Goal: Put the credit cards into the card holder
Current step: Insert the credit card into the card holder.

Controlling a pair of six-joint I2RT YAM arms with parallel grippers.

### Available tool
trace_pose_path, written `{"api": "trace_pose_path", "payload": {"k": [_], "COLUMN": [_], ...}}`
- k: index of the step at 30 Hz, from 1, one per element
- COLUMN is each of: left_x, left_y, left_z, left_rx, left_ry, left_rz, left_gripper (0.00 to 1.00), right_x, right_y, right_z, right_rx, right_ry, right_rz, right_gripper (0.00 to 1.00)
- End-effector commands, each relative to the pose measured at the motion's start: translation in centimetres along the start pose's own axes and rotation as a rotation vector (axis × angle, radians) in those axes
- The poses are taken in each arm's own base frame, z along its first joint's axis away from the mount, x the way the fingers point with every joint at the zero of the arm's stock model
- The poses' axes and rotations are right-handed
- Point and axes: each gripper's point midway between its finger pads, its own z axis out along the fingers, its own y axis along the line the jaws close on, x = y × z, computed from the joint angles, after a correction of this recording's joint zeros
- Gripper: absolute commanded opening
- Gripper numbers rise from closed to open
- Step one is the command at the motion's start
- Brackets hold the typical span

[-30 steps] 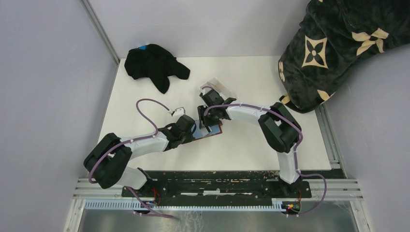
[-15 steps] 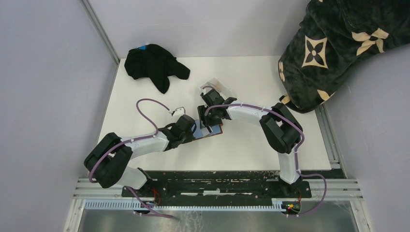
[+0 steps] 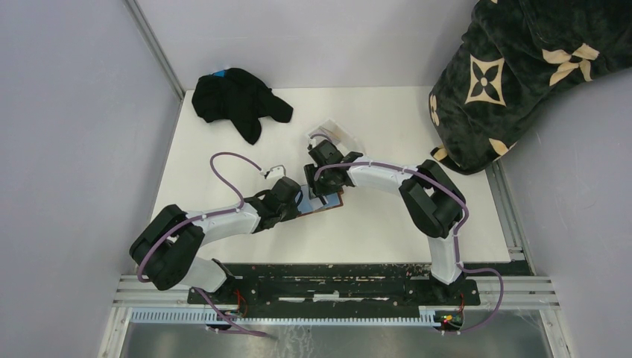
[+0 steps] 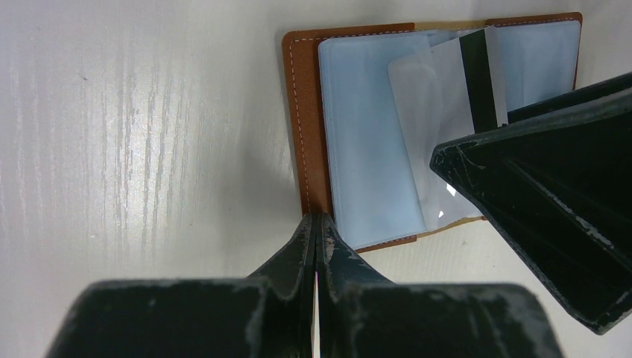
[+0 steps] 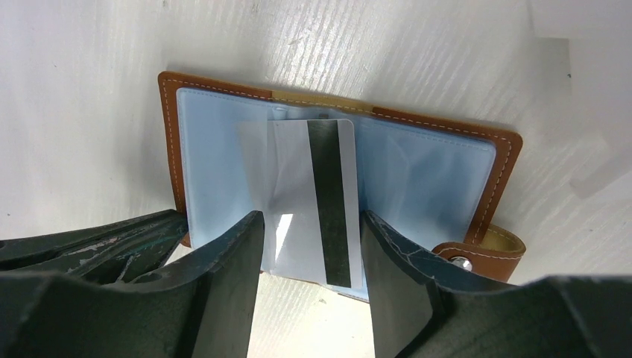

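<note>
The card holder (image 3: 328, 201) lies open on the white table, brown leather (image 4: 305, 134) round pale blue plastic sleeves (image 5: 417, 171). A greyish-white credit card (image 5: 298, 194) with a black stripe lies on its middle, one end tucked under a sleeve. My left gripper (image 4: 318, 218) is shut, its tips resting on the holder's leather edge. My right gripper (image 5: 311, 224) is open over the holder's near edge. Its fingers (image 5: 231, 253) stand close beside the card's two long edges; I cannot tell whether they touch it. The card also shows in the left wrist view (image 4: 447, 89).
A clear plastic tray (image 3: 335, 134) sits just behind the right gripper. A black cloth (image 3: 237, 101) lies at the back left. A dark patterned blanket (image 3: 514, 74) hangs over the back right corner. Metal rails edge the table (image 3: 209, 149).
The right gripper's fingers have widened slightly round the card. The left arm and the holder have not moved.
</note>
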Motion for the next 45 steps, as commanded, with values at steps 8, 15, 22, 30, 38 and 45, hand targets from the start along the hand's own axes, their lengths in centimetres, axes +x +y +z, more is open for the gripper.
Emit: {"api": "trace_pose_path", "payload": {"k": [8, 15, 22, 30, 38, 45], "left_x": [4.2, 4.4, 4.5, 4.8, 5.1, 5.4], "left_y": [4.1, 3.8, 3.6, 3.7, 4.0, 4.0], "left_z": [0.5, 0.6, 0.7, 0.7, 0.7, 0.8], "left_rx": [-0.115, -0.1, -0.086, -0.084, -0.085, -0.084], "left_ry": [0.139, 0.145, 0.152, 0.158, 0.164, 0.172], "left_rz": [0.094, 0.093, 0.1, 0.11, 0.114, 0.112], "left_gripper": [0.03, 0.03, 0.03, 0.03, 0.03, 0.03], "right_x": [2.6, 2.7, 3.1, 3.1, 2.2, 1.7], "right_y": [0.5, 1.1, 1.7, 0.7, -0.3, -1.3], "right_z": [-0.6, -0.7, -0.7, 0.0, -0.3, 0.0], "right_rx": [0.05, 0.048, 0.057, 0.099, 0.058, -0.024], "right_ry": [0.069, 0.067, 0.066, 0.07, 0.042, 0.025], "right_rz": [-0.008, 0.0, 0.006, -0.001, 0.102, 0.241], "right_gripper": [0.56, 0.56, 0.55, 0.49, 0.25, 0.01]}}
